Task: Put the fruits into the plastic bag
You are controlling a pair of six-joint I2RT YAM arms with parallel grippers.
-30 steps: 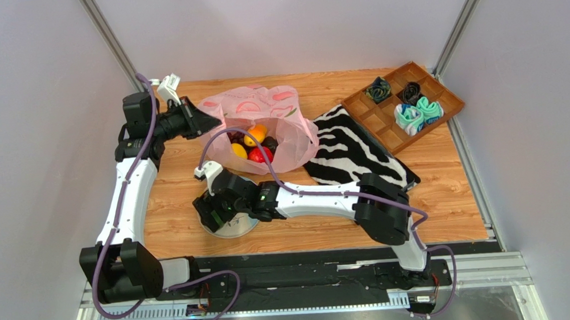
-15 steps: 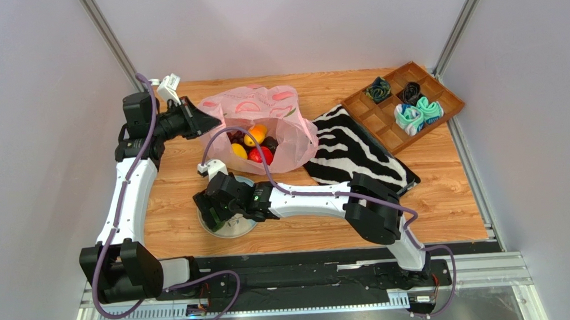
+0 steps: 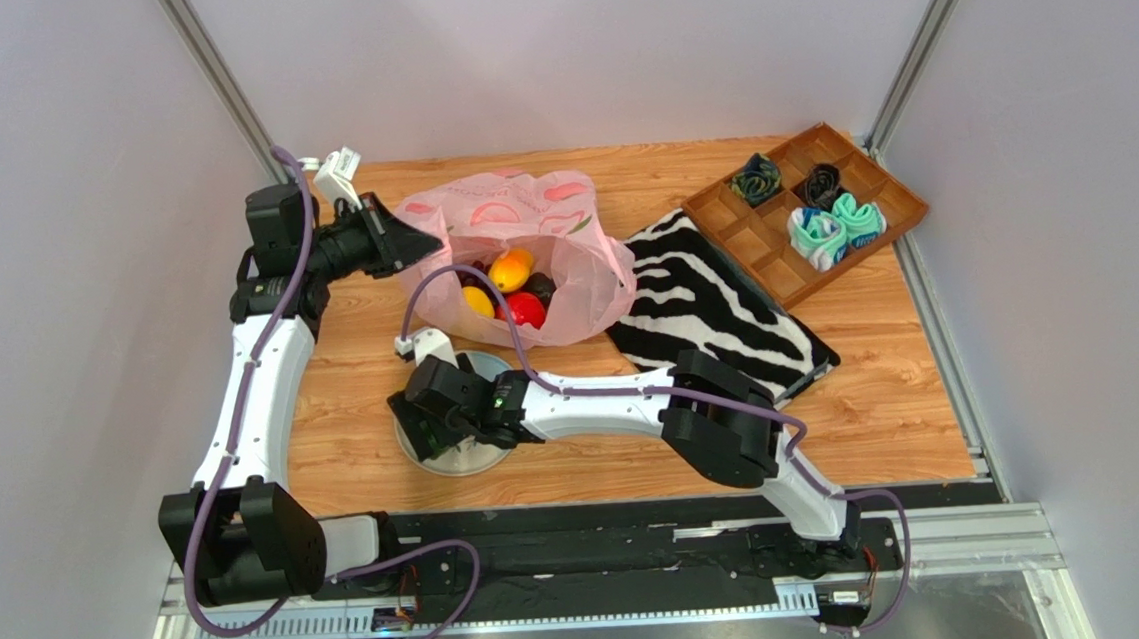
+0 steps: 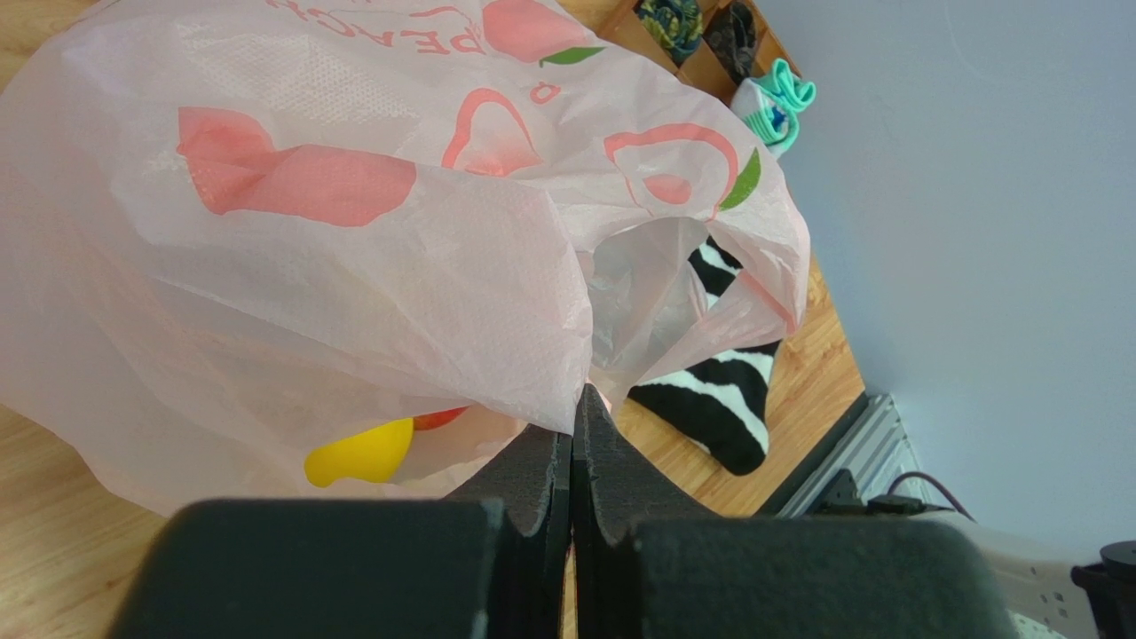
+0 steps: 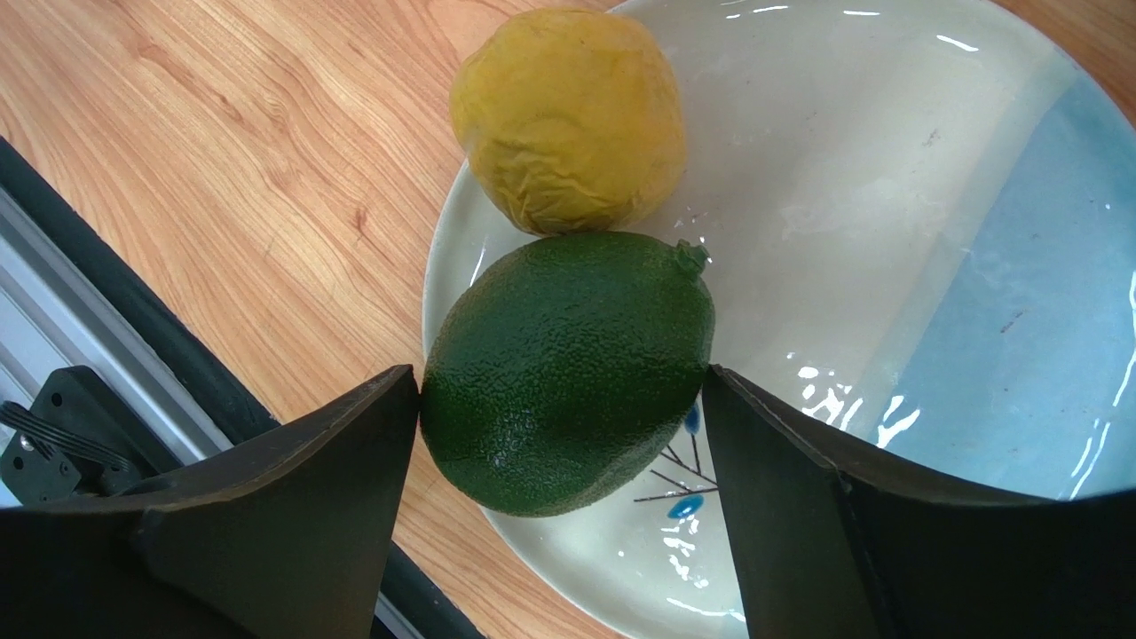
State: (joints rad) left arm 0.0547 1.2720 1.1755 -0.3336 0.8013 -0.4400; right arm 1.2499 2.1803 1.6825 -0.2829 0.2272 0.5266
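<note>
The pink peach-printed plastic bag (image 3: 523, 210) (image 4: 334, 266) stands open at the table's back left. My left gripper (image 3: 427, 236) (image 4: 574, 413) is shut on its rim, holding the mouth up. Inside lie an orange-yellow mango (image 3: 512, 270), a lemon (image 3: 480, 300) (image 4: 360, 453), a red fruit (image 3: 527, 309) and something dark. In the right wrist view the green oval fruit (image 5: 567, 366) rests on a white and blue plate (image 5: 854, 200) next to a second lemon (image 5: 571, 117). My right gripper (image 3: 440, 426) (image 5: 563, 386) straddles the green fruit, both fingers touching its sides.
A zebra-striped cloth (image 3: 710, 302) (image 4: 707, 386) lies right of the bag. A wooden compartment tray (image 3: 883, 185) with rolled teal and black cloth bundles (image 3: 825, 227) sits at the back right. The plate (image 3: 457, 455) is near the table's front edge, by the metal rail.
My right arm has pushed a little to the left and lowered over the plate. The left arm and the bag have stayed in place.
</note>
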